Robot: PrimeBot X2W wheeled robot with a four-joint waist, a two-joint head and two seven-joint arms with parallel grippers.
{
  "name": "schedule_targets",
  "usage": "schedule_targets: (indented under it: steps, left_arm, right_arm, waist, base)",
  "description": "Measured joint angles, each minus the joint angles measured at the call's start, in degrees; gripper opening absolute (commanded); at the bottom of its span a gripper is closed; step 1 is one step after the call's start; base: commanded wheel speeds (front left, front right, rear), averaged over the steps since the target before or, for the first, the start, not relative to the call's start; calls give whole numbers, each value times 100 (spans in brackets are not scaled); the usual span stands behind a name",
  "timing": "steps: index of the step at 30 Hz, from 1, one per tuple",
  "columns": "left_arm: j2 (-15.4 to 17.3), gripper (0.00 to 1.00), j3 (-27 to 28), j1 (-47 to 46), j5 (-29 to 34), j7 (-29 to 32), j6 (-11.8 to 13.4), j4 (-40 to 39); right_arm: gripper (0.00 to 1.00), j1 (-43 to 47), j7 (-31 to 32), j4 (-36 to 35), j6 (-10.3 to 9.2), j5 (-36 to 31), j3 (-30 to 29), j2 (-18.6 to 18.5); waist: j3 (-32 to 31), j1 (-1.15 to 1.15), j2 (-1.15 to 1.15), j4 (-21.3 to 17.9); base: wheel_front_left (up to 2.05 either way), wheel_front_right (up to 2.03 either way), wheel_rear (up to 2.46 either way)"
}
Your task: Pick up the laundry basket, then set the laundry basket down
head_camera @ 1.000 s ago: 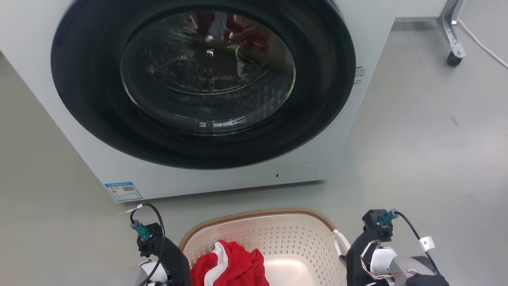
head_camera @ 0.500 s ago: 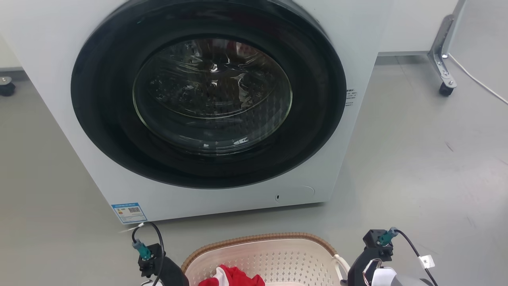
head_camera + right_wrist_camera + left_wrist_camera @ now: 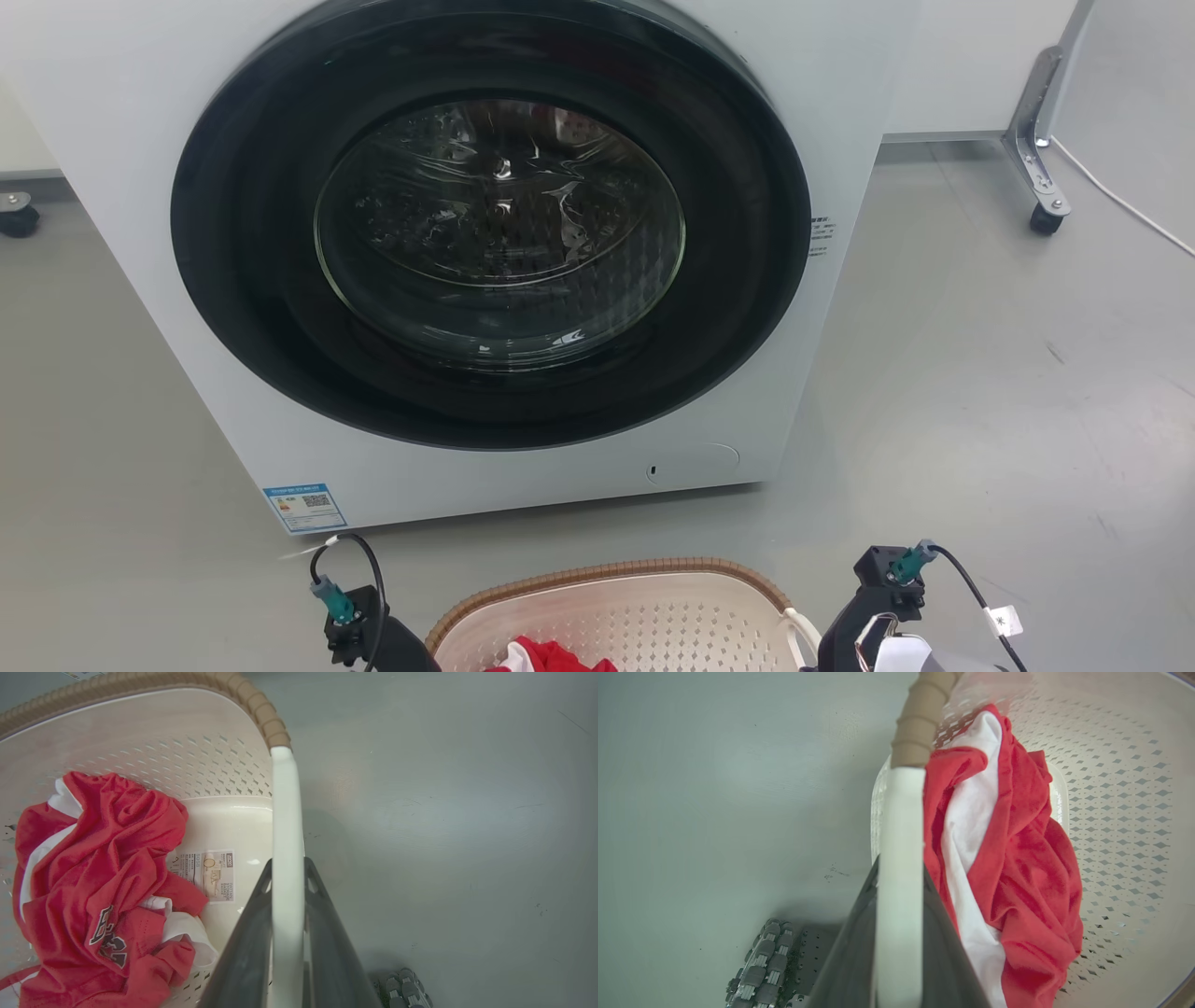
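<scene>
The laundry basket (image 3: pixel 607 571), cream-white and perforated with a brown woven-look rim, sits at the bottom centre of the head view, in front of the washing machine. A red and white garment (image 3: pixel 103 882) lies inside it, beside a small label (image 3: pixel 210 875) on its bottom. My left gripper (image 3: pixel 899 872) is shut on the white handle (image 3: pixel 899 812) on one side of the basket. My right gripper (image 3: pixel 287 868) is shut on the opposite white handle (image 3: pixel 286 802). Whether the basket's bottom touches the floor I cannot tell.
A white washing machine (image 3: pixel 840 112) with a closed round dark door (image 3: pixel 495 233) stands close ahead. A metal leg with a castor (image 3: pixel 1044 187) and a white cable (image 3: pixel 1120 201) are at the back right. Grey floor lies right of the basket, and my base's wheels (image 3: pixel 761 970) are below it.
The whole head picture has shifted, so the camera has moved: the washing machine, basket and both wrists now sit lower in it. Both grippers stay on the handles.
</scene>
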Motion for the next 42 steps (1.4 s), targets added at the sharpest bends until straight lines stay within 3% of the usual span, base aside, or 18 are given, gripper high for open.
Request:
schedule_targets:
  steps: [27, 42]
  left_arm:
    - [56, 0, -233, 103, -125, -11, 1, -119]
    - [73, 0, -333, 56, -167, -543, 131, -392]
  right_arm:
    - [0, 17, 83, -58, 0, 266, 126, -11]
    - [0, -27, -255, -226, -1, 301, 167, -92]
  waist:
    - [11, 0, 0, 40]
    - [462, 0, 0, 38]
  base:
    - [0, 0, 0]
    - [0, 0, 0]
